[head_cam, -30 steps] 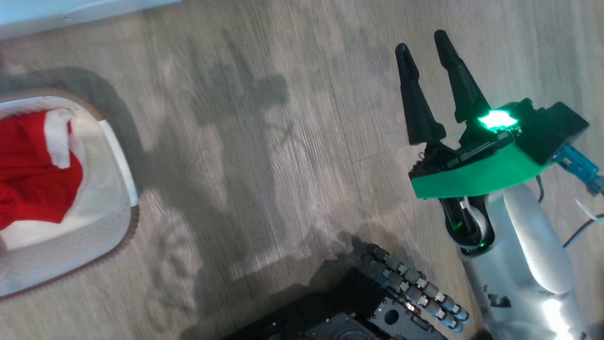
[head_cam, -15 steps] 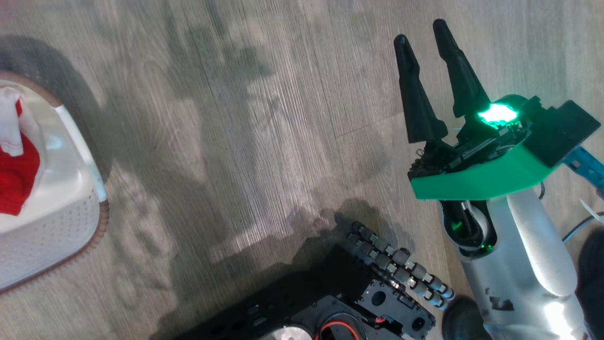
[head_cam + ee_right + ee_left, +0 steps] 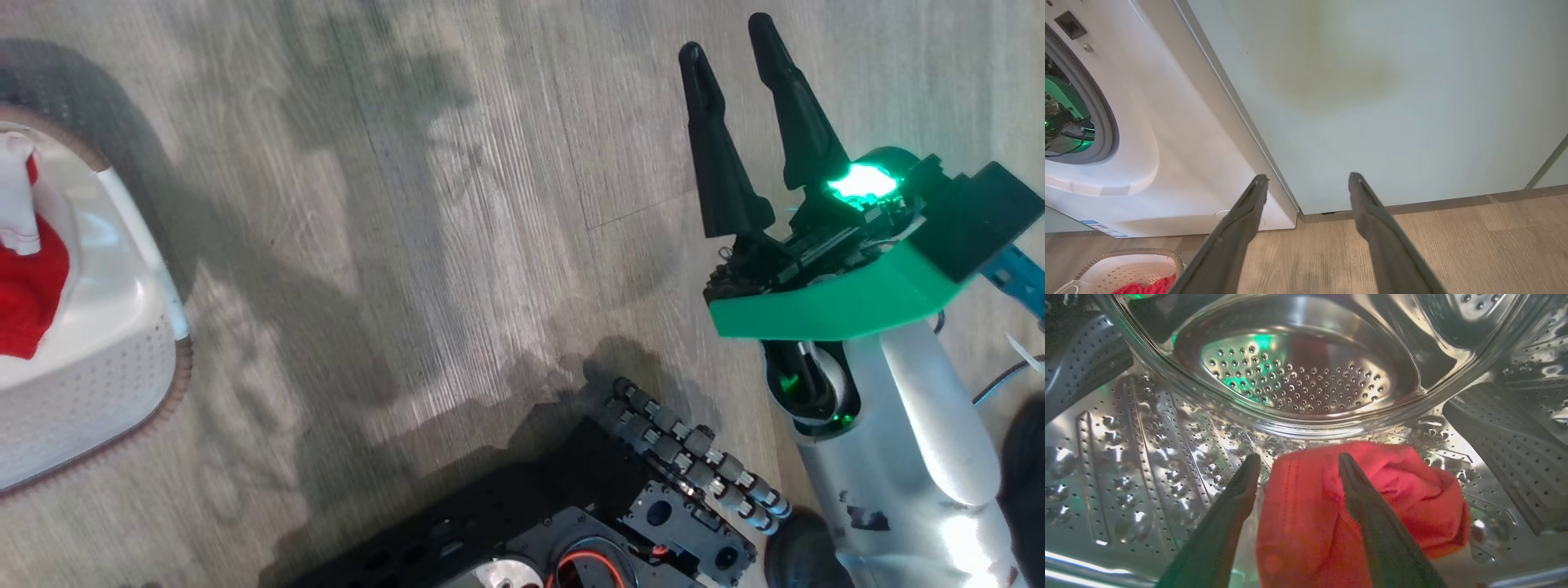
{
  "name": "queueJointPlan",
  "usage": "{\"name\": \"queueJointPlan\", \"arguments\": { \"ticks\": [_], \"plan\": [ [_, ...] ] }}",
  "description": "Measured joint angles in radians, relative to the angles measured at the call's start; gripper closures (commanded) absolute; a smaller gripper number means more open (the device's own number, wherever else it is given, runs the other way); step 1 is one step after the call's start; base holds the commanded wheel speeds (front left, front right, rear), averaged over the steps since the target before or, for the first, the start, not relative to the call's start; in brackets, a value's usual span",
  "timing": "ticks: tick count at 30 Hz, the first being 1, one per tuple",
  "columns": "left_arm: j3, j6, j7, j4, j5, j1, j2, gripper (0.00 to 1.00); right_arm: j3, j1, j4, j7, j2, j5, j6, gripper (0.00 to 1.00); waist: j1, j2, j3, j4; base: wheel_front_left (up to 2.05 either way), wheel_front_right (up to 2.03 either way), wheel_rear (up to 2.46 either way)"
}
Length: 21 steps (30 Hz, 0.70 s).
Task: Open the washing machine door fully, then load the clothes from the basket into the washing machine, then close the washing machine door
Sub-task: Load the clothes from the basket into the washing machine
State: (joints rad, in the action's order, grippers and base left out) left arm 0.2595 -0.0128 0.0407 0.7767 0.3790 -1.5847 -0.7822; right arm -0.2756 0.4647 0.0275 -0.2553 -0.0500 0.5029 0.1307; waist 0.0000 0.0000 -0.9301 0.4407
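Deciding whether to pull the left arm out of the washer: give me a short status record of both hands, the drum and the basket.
left hand: open, inside the drum
garment: red, lying on the drum bottom, partly between the fingers
right hand: open, empty, above the floor
basket: on the floor, red clothes inside
load: not finished

One washing machine (image 3: 1180, 143) with one steel drum (image 3: 1306, 375), and one basket (image 3: 82, 392). The red clothes (image 3: 1306, 522) make two lots: one piece in the drum, one bundle (image 3: 28, 294) in the basket. Two grippers, the left gripper (image 3: 1299, 459) and the right gripper (image 3: 727, 37), each with two dark fingers (image 3: 1237, 228).
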Motion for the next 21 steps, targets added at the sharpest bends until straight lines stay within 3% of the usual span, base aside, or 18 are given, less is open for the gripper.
{"name": "queueJointPlan", "arguments": {
  "ticks": [6,12,21],
  "plan": [
    [-0.002,0.028,-0.012,0.035,0.057,0.024,0.043,0.0,0.015,-0.001,-0.006,0.0,0.0,-0.002,0.0,0.0,0.0,0.0,0.034,-0.029,0.0,0.0,0.0],
    [-0.022,0.025,0.029,-0.036,0.122,0.175,0.094,0.0,0.037,-0.003,-0.014,0.0,0.0,-0.033,0.0,0.0,0.0,0.0,0.083,-0.073,0.0,0.0,0.0],
    [-0.085,-0.066,0.139,-0.375,0.207,0.552,0.142,0.0,0.073,-0.019,-0.042,0.0,-0.001,-0.099,0.0,0.0,-0.0001,0.0001,0.189,-0.148,0.0,0.0,0.0]
  ]
}}
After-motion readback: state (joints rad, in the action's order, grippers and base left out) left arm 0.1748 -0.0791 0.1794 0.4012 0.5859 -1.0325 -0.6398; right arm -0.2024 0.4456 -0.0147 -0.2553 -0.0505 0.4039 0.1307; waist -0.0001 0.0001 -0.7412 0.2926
